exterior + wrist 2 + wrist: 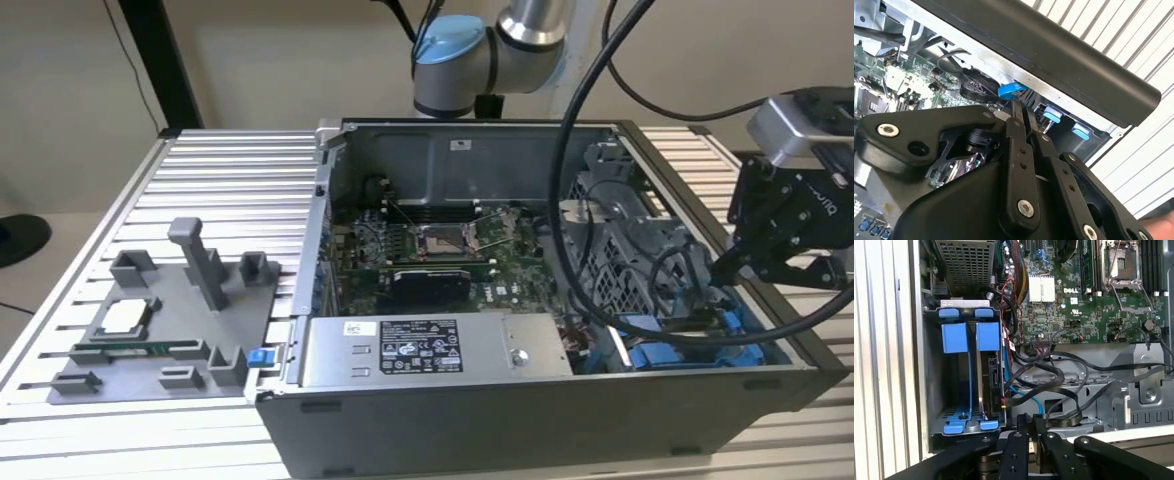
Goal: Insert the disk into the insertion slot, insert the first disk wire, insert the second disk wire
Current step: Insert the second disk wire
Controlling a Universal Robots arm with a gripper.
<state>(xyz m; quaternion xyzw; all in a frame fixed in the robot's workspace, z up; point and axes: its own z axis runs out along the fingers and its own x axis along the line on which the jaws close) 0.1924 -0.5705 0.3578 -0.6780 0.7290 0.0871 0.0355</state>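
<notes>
A: First wrist view, nearest item first: the gripper (1030, 426) has its 2 fingers drawn together, almost touching. Something thin and dark may be pinched at the tips, but that cannot be confirmed.

B: What lies just beyond the tips?

A: A bundle of black cables (1054, 385) and 1 thin blue wire (1026, 392) running toward the disk (991, 385). The disk stands on edge in the insertion slot (934, 380), its blue carrier tabs level with the bay's blue rails. Judgement: it is seated, which leaves its connector edge facing the cables.

B: And farther out?

A: Past the bay, the perforated cage (964, 265) and the motherboard (1079, 305).

B: Does the exterior view agree?

A: Yes. The gripper (787, 262) hangs over the case (534, 400) at the corner holding the blue rails, well apart from the power supply (414, 350). Judgement: the narrow finger setting suits a wire connector, not the drive.
</notes>
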